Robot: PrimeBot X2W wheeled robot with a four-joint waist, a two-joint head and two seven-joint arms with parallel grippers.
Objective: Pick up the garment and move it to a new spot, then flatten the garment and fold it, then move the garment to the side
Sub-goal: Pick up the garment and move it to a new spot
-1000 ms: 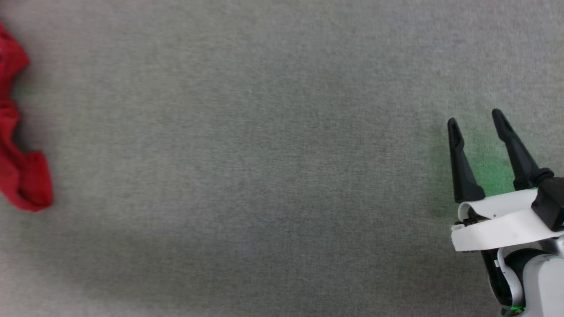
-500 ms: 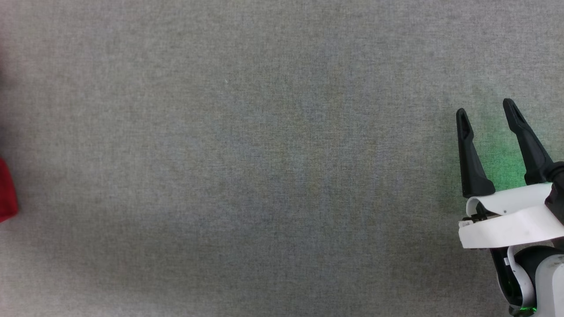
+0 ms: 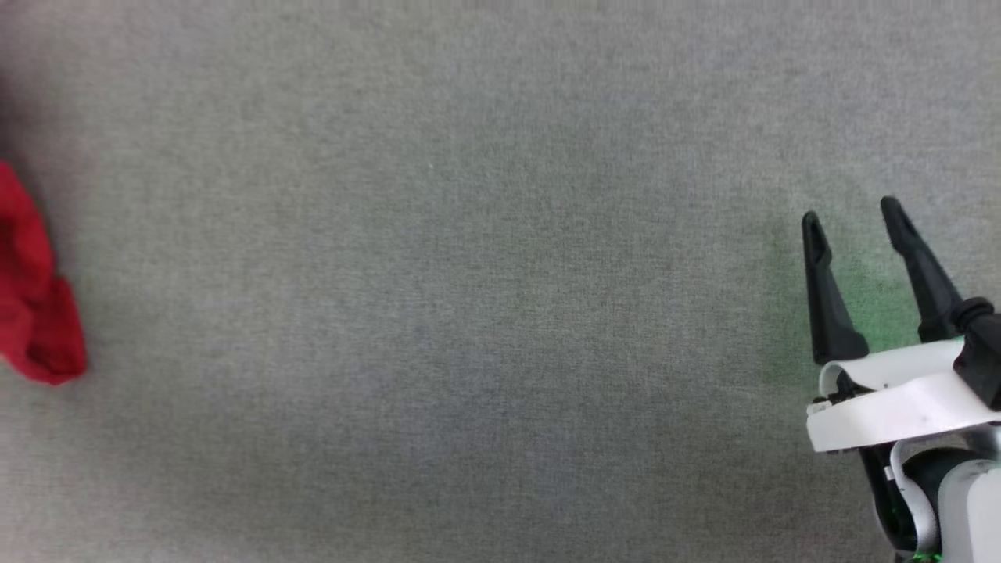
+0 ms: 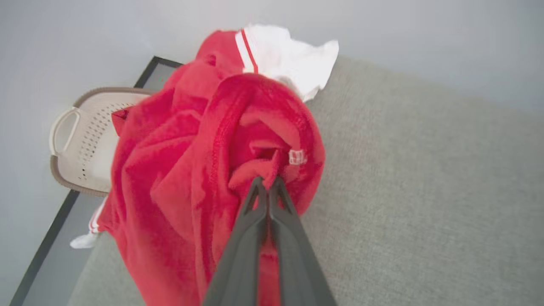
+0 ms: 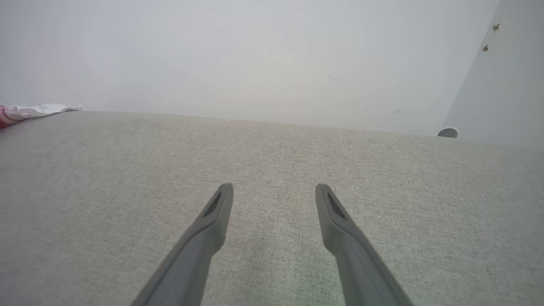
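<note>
The garment (image 4: 182, 170) is a bunched bright red jersey with white sleeves and red-white striped trim. In the left wrist view my left gripper (image 4: 267, 182) is shut on a red fold of it, and the cloth hangs in a heap over the grey fabric surface (image 4: 425, 191). A red edge of the garment (image 3: 35, 305) pokes in at the far left of the head view. My right gripper (image 3: 852, 219) stands open at the lower right, over bare grey cloth, with nothing between its fingers. A white sleeve tip of the garment (image 5: 38, 109) lies at the far left in the right wrist view.
A cream perforated basket (image 4: 80, 144) with a handle stands beyond the surface's dark-framed edge (image 4: 46, 238), behind the garment. A pale wall (image 5: 272, 55) runs along the far side. The grey surface (image 3: 469, 297) stretches between garment and right gripper.
My left gripper has closed on the garment. The red cloth's edge slid out of the head view's left side, then came back in. The right gripper stayed open, nearly still.
</note>
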